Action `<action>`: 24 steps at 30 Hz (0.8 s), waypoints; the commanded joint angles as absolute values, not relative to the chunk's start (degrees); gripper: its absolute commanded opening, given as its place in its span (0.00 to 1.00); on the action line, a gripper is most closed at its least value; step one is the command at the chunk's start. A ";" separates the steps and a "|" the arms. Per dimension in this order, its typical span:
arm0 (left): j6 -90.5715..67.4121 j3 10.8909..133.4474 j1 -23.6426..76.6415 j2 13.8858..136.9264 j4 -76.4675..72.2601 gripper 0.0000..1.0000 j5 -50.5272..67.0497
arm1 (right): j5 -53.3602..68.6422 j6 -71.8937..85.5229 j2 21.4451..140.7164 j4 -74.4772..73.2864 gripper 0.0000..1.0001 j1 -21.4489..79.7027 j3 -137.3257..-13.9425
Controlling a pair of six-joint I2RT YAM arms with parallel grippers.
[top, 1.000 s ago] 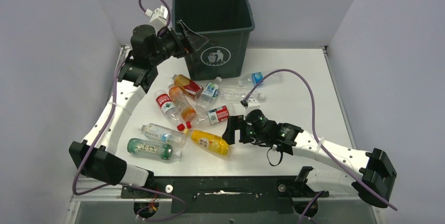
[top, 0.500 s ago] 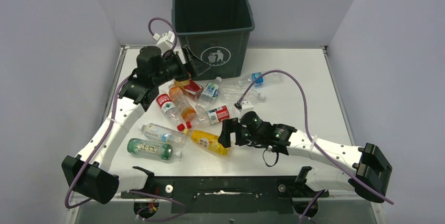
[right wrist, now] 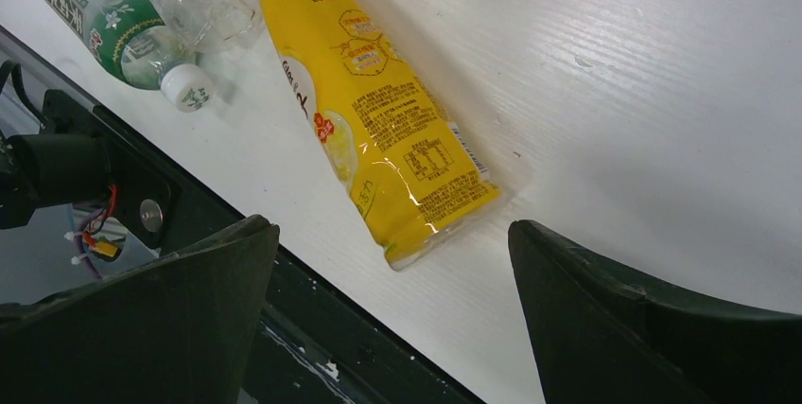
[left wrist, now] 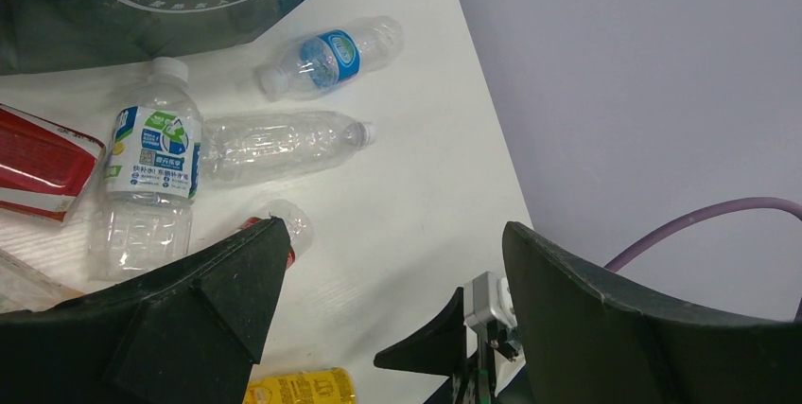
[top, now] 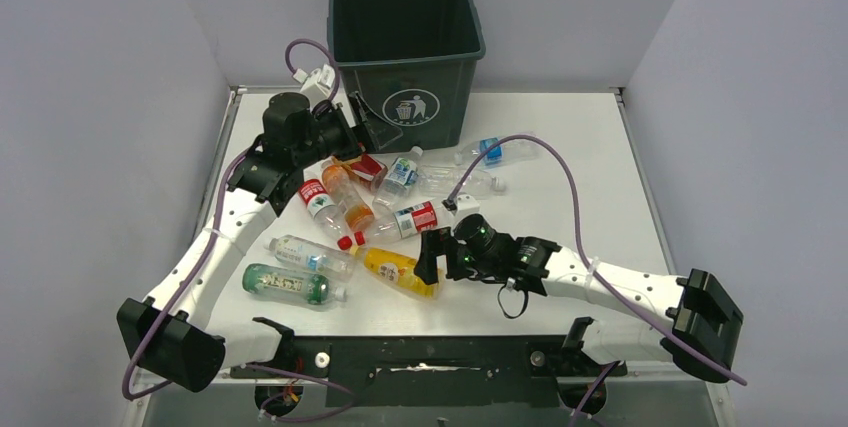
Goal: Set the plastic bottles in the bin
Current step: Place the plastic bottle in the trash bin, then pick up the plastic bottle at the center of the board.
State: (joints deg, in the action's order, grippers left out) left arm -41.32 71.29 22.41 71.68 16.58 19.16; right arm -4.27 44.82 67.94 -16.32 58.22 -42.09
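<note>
Right gripper (top: 431, 255) jaws wide, empty, just over the yellow-labelled bottle (right wrist: 378, 130) lying near the front edge of the table (top: 565, 212) — we'd straddle mid-body (slick plastic), squeeze, lift to the bin (top: 445, 97). Left gripper (top: 363, 127) gapes empty too.

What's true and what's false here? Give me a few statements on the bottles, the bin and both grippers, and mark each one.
The right gripper is open, facing the yellow bottle. True.
The bin lies on its side. False: it stands upright.
The left gripper holds a bottle. False: it is open and empty.
A blue-labelled bottle lies on the table near the bin. True.
The green-labelled bottle is in the bin. False: it lies on the table.
</note>
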 commanded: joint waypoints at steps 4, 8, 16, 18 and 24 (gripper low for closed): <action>-41.23 71.38 22.59 69.96 14.64 0.84 19.12 | -3.98 43.31 69.20 -13.29 0.98 58.65 -43.99; -41.26 70.98 22.59 69.92 14.60 0.84 19.04 | -3.79 43.15 69.68 -13.10 0.98 58.70 -43.96; -41.33 70.49 22.68 70.14 14.31 0.84 19.07 | -3.69 43.15 69.79 -12.66 0.98 58.68 -43.43; -41.31 70.49 22.68 70.21 14.32 0.84 19.12 | -3.69 43.15 69.87 -12.53 0.98 58.64 -43.33; -41.41 70.66 22.68 70.22 14.40 0.84 19.20 | -3.56 43.01 70.26 -12.22 0.98 58.66 -43.33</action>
State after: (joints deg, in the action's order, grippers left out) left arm -41.34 70.06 22.41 71.68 16.58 19.16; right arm -3.81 43.88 70.08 -15.77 58.24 -42.09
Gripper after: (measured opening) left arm 0.840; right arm 0.978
